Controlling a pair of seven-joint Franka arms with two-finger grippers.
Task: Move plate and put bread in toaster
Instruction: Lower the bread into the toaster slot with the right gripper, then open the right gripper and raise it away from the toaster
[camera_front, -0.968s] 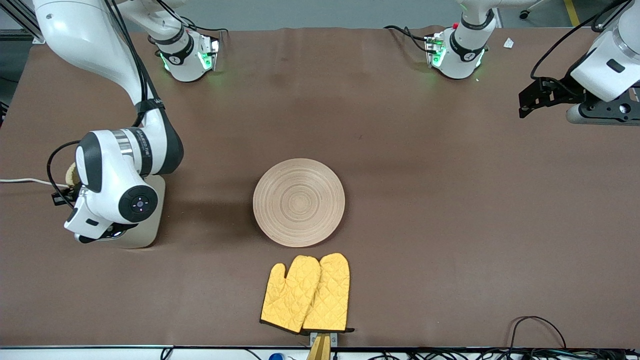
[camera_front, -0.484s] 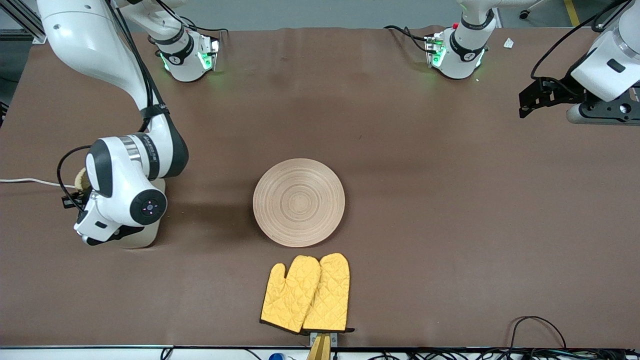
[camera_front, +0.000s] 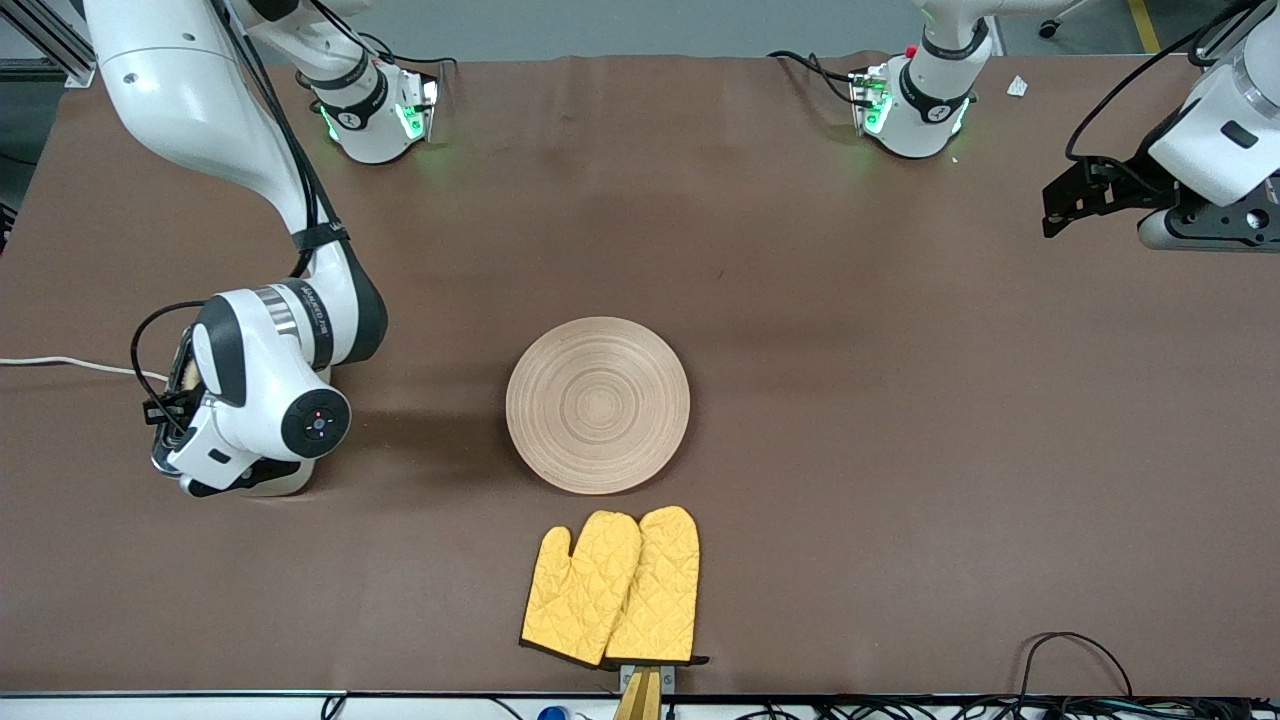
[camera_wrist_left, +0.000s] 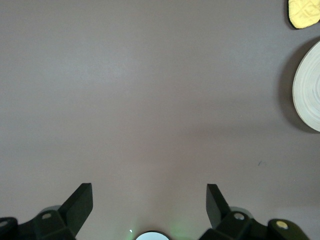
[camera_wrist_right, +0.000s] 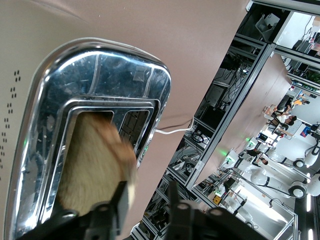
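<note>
A brown counter (camera_front: 900, 450) carries everything. The round wooden plate (camera_front: 597, 405) lies flat at its middle, well apart from both sets of jaws. Yellow oven mitts (camera_front: 612, 587) lie just beside the plate, nearer the front camera. The cream toaster (camera_wrist_right: 95, 145) stands at the right arm's end, directly under the right gripper (camera_wrist_right: 147, 205). Those jaws are slightly parted; the bread (camera_wrist_right: 95, 165) stands in a chrome slot just beside one finger, and whether it is pinched cannot be told. The left gripper (camera_wrist_left: 149, 200) waits over bare counter, jaws spread wide, empty.
</note>
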